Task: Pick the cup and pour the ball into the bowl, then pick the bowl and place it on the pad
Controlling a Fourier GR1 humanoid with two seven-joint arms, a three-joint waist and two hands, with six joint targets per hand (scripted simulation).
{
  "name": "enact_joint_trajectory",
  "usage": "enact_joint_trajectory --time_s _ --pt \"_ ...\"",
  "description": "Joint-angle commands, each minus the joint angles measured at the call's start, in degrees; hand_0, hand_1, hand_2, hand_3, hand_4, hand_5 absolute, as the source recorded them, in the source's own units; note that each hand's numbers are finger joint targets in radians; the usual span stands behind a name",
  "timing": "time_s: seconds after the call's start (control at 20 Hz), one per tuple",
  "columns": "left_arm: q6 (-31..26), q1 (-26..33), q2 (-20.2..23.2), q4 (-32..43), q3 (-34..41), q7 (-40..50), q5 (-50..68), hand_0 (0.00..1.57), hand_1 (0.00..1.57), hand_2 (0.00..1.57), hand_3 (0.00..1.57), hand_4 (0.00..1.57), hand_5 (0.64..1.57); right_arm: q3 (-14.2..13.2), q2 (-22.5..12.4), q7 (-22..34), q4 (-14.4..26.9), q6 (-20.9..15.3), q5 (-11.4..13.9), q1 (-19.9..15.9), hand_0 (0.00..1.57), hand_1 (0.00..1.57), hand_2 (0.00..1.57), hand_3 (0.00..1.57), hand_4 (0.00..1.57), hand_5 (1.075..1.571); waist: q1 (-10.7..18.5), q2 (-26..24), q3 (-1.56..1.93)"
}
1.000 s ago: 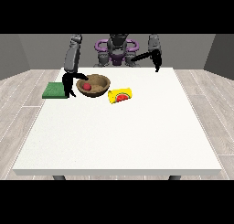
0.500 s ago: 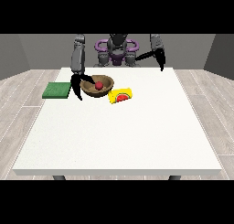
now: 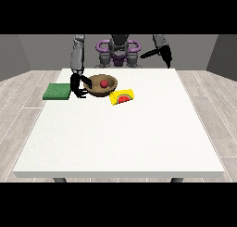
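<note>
The brown bowl point(image 3: 98, 90) stands at the table's far left, tipped so its opening faces the camera, with the red ball point(image 3: 104, 84) inside it. The hand at the view's left point(image 3: 77, 86) is at the bowl's left rim, fingers curled round that edge. The yellow cup point(image 3: 122, 97) lies on its side just right of the bowl, its red patch showing. The green pad point(image 3: 57, 91) lies flat to the left of that hand. The hand at the view's right point(image 3: 165, 55) hangs raised above the table's far right edge, holding nothing.
The white table point(image 3: 120, 138) stretches wide towards the camera. The robot's body point(image 3: 118, 50) stands behind the far edge. Grey plank floor surrounds the table.
The bowl has tipped and shifted slightly towards the view's right in the hand's hold. The hand at the view's right has risen and moved outwards.
</note>
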Motion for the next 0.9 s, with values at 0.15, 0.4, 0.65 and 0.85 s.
enact_joint_trajectory --time_s 0.15,0.4,0.65,0.85 --pt "-0.7 3.9 3.3 5.6 5.2 -3.7 2.8 0.0 0.0 0.0 0.0 0.0 1.57 4.0 0.3 13.6 -2.3 -3.2 2.6 -3.5 1.57 1.57 1.57 1.57 1.03 1.558 -5.4 -5.3 0.58" --pt "1.5 5.1 1.6 5.7 3.8 -3.8 1.2 0.0 0.0 0.0 0.0 0.0 1.57 0.3 -6.3 21.3 -3.3 3.5 -2.0 -6.7 1.57 1.57 1.57 1.57 1.05 1.553 -6.6 -6.5 0.61" --pt "0.4 4.7 3.9 5.9 4.8 -2.4 1.9 0.0 0.0 0.0 0.0 0.0 1.569 -0.7 -7.5 19.1 -5.1 4.8 -2.9 -3.0 1.57 1.57 1.57 1.57 1.06 1.564 -7.4 -5.7 0.63" --pt "2.2 5.5 3.2 5.0 5.3 -9.7 2.1 0.0 0.0 0.0 0.0 0.0 1.567 -5.2 -14.1 16.8 -3.6 12.3 -7.0 -2.9 1.57 1.57 1.57 1.57 1.07 1.563 -7.4 0.8 0.64"
